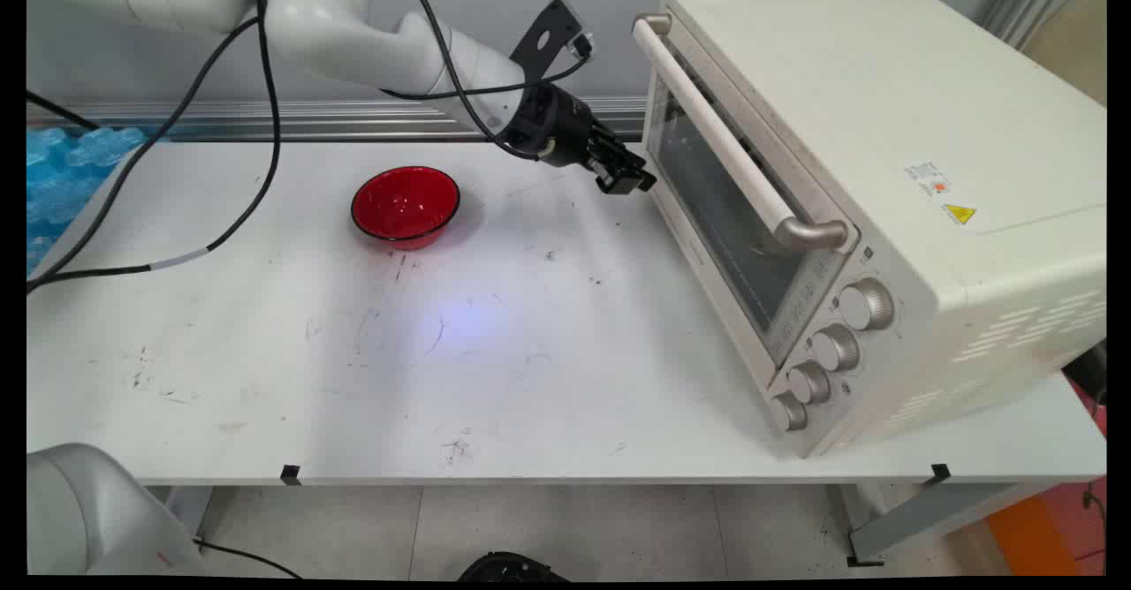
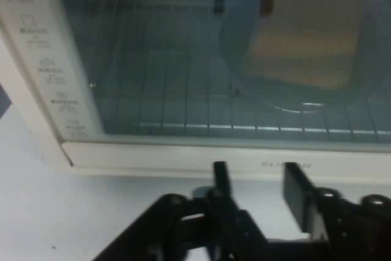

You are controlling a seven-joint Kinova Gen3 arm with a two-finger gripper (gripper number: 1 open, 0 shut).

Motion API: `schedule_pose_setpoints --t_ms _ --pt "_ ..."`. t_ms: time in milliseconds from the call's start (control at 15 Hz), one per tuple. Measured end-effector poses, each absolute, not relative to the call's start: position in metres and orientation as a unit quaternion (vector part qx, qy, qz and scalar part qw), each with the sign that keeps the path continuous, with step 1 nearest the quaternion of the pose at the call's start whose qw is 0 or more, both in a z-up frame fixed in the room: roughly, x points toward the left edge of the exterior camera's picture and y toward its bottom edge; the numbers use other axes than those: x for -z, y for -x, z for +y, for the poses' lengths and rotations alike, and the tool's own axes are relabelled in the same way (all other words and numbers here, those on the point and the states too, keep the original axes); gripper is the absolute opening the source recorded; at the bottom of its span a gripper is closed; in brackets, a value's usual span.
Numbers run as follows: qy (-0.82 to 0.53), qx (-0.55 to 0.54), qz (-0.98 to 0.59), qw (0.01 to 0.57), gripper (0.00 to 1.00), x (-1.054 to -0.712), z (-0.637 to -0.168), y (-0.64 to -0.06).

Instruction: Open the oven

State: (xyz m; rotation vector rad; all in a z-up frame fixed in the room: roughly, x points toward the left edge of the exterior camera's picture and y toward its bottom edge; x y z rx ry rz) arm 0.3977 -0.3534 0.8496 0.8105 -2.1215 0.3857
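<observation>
Two parted, empty fingers of the pincer (image 1: 626, 175) hovered just beside the oven (image 1: 884, 175) door's lower edge, red bowl (image 1: 406, 205) behind on the surface (image 1: 530, 351)

White table (image 1: 548, 369), seemingly scuffed, carries a red bowl (image 1: 406, 205) and toaster oven (image 1: 884, 175)

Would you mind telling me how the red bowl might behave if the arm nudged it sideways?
The red bowl looks glossy on a smooth table, so it would probably slide. Its wide, low shape suggests it is unlikely to tip. It seems empty, so likely light.
</observation>
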Motion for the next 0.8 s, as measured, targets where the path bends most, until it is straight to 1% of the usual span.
schedule_pose_setpoints --t_ms 67,800 --pt "-0.32 -0.152 -0.842 0.406 1.0 -0.851 -0.353 -0.399" --pt "-0.312 -0.136 -0.856 0.389 1.0 -0.87 -0.331 -0.429"
